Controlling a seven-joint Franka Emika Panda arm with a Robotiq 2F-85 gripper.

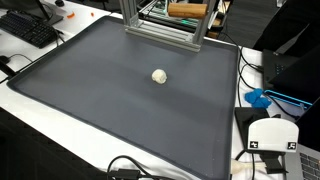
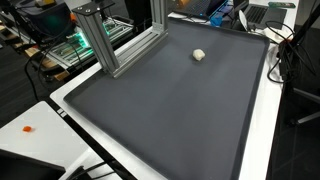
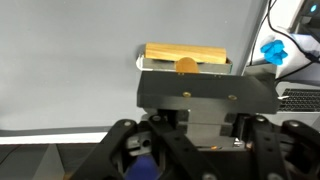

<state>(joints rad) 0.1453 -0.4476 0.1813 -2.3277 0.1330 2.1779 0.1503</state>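
Note:
In the wrist view my gripper (image 3: 205, 122) fills the lower part of the picture, its black linkages spread to either side. A black plate with two brass screws (image 3: 205, 92) lies across it and hides the fingertips; they hold a wooden roller by its handle. Beyond the plate the wooden roller (image 3: 186, 53) with its orange handle shows in its metal bracket against a grey surface. A small white ball (image 1: 159, 76) (image 2: 199, 55) lies alone on the dark mat (image 1: 90, 100) (image 2: 170, 120). Neither exterior view shows the gripper.
An aluminium frame (image 1: 165, 30) (image 2: 105, 40) stands at the mat's far edge, and the wooden roller is held in the air. A keyboard (image 1: 30, 30), a blue object (image 1: 258, 98) (image 3: 273, 50), cables and a white tagged box (image 1: 272, 135) ring the mat.

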